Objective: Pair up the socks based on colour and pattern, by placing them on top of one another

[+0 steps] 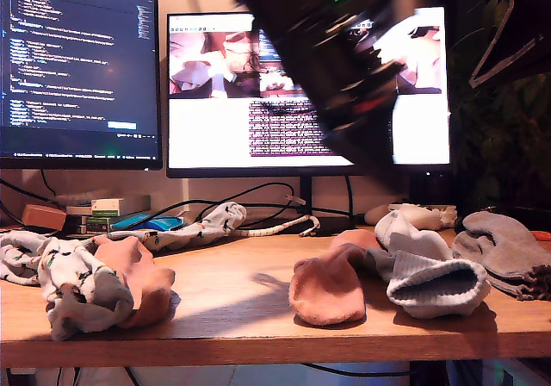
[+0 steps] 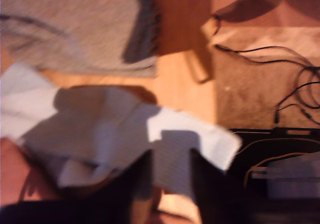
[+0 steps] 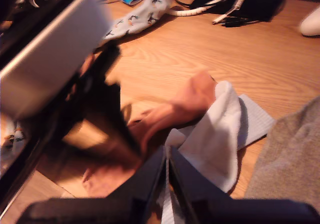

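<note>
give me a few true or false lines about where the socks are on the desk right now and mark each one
1. A salmon-pink sock lies beside a ribbed white sock on the wooden desk. True.
2. Grey socks sit at the exterior view's left. False: they are at its right.
3. A printed pale blue sock lies against another pink sock at the exterior view's left. True.
4. Both monitors are off. False: both the code monitor and the second monitor are lit.
5. My second claw is wide open. False: its jaws look closed together.
</note>
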